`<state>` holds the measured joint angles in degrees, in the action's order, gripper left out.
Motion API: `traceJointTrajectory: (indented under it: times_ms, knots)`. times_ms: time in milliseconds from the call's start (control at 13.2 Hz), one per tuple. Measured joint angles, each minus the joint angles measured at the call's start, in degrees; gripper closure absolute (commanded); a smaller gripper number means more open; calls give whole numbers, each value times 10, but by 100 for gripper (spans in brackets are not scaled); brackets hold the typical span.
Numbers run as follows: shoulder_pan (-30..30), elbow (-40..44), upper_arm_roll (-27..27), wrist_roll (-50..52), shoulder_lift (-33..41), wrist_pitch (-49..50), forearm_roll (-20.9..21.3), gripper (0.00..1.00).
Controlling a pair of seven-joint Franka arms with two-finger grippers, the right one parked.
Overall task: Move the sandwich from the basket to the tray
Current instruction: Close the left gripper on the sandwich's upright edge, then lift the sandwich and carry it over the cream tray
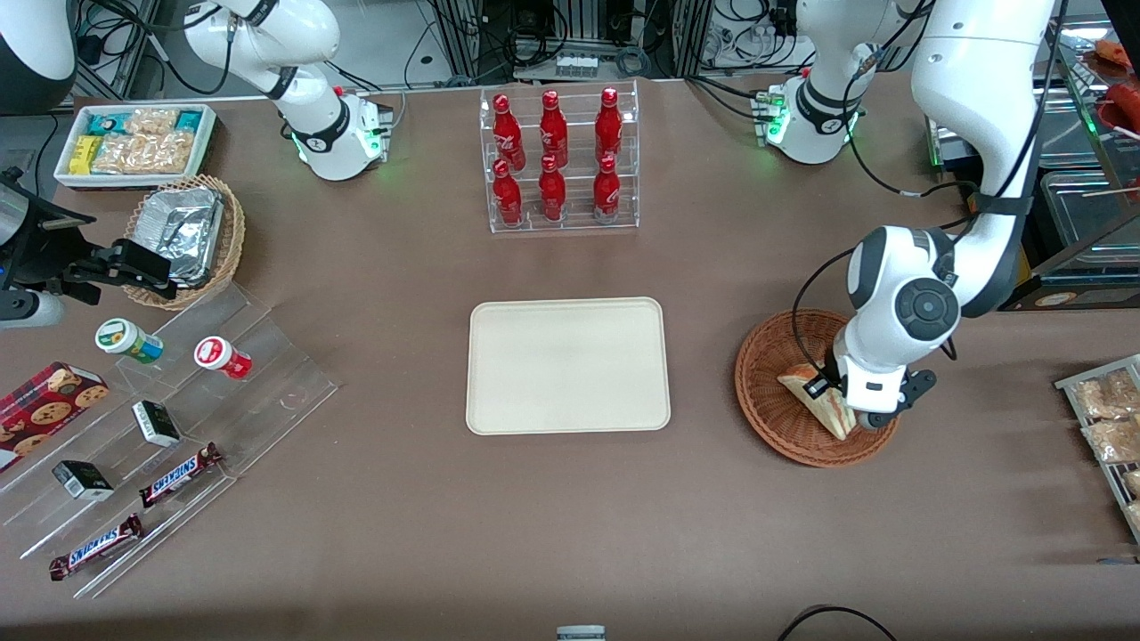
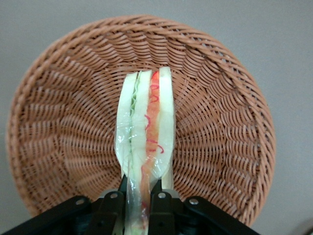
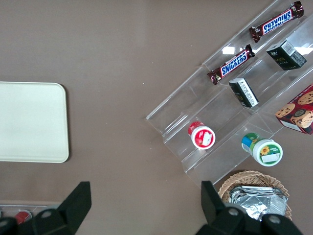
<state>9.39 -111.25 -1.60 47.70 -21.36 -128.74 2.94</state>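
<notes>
The sandwich point(image 1: 815, 392) is a pale bread wedge in clear wrap, standing on edge inside the reddish-brown woven basket point(image 1: 760, 378) toward the working arm's end of the table. My left gripper point(image 1: 842, 402) reaches down into the basket and is shut on the sandwich. In the left wrist view the black fingers point(image 2: 111, 211) press both sides of the sandwich point(image 2: 146, 117), whose orange-red and green filling faces the camera over the basket point(image 2: 63, 122). The cream tray point(image 1: 567, 365) lies flat at the table's middle, bare; its end also shows in the right wrist view point(image 3: 29, 122).
A clear rack of red bottles point(image 1: 558, 160) stands farther from the front camera than the tray. A clear stepped display point(image 1: 178, 427) with Snickers bars and small packs, a tan foil-lined basket point(image 1: 191, 236) and a white snack bin point(image 1: 134, 142) lie toward the parked arm's end. Snack packets point(image 1: 1109, 418) sit near the basket.
</notes>
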Motion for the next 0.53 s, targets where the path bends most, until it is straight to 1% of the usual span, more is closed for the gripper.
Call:
traceJointTrajectory:
  times_ms: [303, 530]
  knots:
    - [21, 116, -10, 0, 6, 147, 9, 100]
    - [24, 184, -59, 21, 8, 194, 10, 100]
